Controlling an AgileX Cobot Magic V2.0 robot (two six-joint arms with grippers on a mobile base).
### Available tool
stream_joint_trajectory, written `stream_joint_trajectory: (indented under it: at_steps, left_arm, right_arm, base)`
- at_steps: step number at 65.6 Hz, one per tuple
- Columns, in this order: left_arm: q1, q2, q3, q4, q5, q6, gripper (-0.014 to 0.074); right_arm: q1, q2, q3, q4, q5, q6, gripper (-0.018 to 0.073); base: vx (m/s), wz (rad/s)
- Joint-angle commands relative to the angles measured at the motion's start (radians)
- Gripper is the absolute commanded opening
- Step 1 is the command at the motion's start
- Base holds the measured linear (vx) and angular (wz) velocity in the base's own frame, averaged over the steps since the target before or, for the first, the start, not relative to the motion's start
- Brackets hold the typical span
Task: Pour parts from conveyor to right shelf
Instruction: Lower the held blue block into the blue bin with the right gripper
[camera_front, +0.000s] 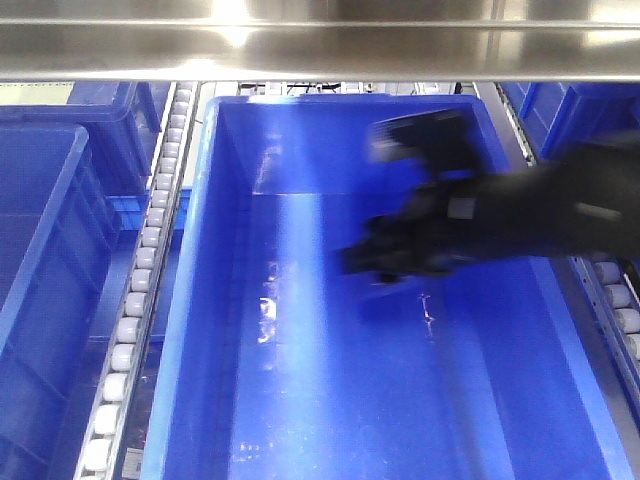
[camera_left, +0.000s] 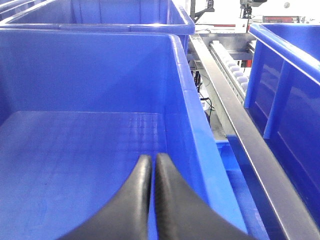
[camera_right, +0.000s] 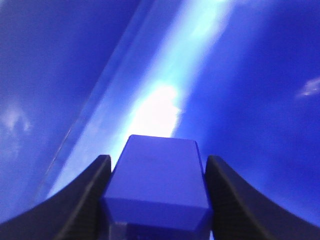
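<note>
My right claw (camera_right: 156, 200) grips a glossy blue plastic block (camera_right: 157, 182) over the deep smooth blue bin (camera_front: 190, 300) on the roller shelf (camera_front: 140, 290). My left claw (camera_left: 151, 172) is closed, empty, above another bin (camera_left: 180, 95).

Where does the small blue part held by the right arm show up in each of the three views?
Exterior front-facing: not discernible; the blurred right gripper over the large blue bin hides it.
Left wrist-mounted: not in it; only the shut left gripper above a bin floor.
Right wrist-mounted: the blue part sits bottom centre, clamped between the two dark fingers.
Shared landmark: the glossy blue bin interior, seen in the front and right wrist views.
</note>
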Motion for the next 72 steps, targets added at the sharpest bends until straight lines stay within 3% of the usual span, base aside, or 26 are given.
stream_joint_trajectory:
  at_steps: [1,22,37,60,72]
  left_arm:
    - [-0.006,-0.002,-0.02,-0.008,-0.076,-0.008,-0.0006]
    - [-0.006,-0.002,-0.02,-0.008,-0.076,-0.008,-0.0006]
    - [-0.006,-0.002,-0.02,-0.008,-0.076,-0.008,-0.0006]
    - [-0.006,-0.002,-0.02,-0.008,-0.076,-0.008,-0.0006]
    - [-0.006,-0.002,-0.02,-0.008,-0.076,-0.008,-0.0006]
  right_arm:
    - [0.011,0.075,-0.119,-0.005,0.04,0.033,-0.0005]
    - [0.01,0.344,-0.403,-0.084,0.364,0.096,-0.0005]
    - [-0.03,0.431,-0.438,-0.093,0.381,0.174,-0.0005]
    - [-0.034,0.465,-0.438,-0.099,0.392,0.173,0.0017]
    - [-0.034,0.465,-0.438,-0.1,0.391,0.173,0.0158]
  base:
    - [0.0,0.0]
    - [0.0,0.0]
    - [0.0,0.0]
    - [0.0,0.0]
    - [0.0,0.0]
